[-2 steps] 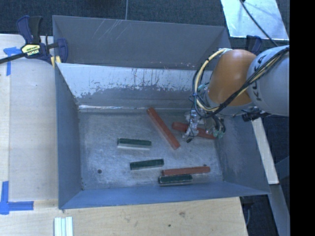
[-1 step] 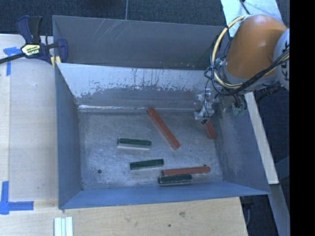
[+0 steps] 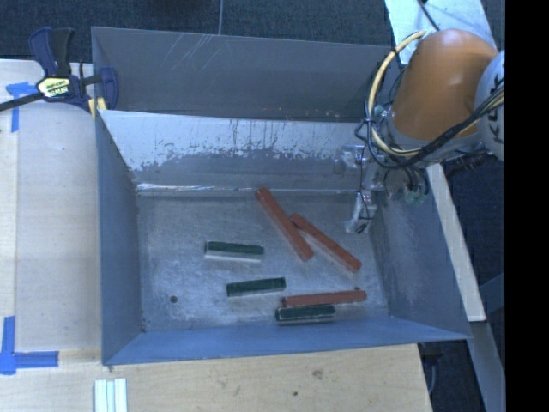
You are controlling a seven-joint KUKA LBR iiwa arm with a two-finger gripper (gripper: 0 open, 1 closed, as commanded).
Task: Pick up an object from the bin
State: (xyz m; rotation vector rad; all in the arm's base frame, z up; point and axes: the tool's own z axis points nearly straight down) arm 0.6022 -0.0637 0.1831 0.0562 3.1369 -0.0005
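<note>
My gripper (image 3: 363,215) hangs at the right side of the bin, close to the back right corner, its thin fingers pointing down with nothing between them. Just left of and below it lie two reddish-brown sticks: a long one (image 3: 284,223) running diagonally from the back toward the middle, and a second one (image 3: 325,242) beside it, slanting toward the right wall. The fingertips are a little above the second stick's lower end, apart from it.
Near the front wall lie a third reddish-brown stick (image 3: 324,298) and a dark green stick (image 3: 305,314) side by side. Two more dark green sticks (image 3: 234,249) (image 3: 256,287) lie left of the middle. The arm with its orange cover fills the bin's back right.
</note>
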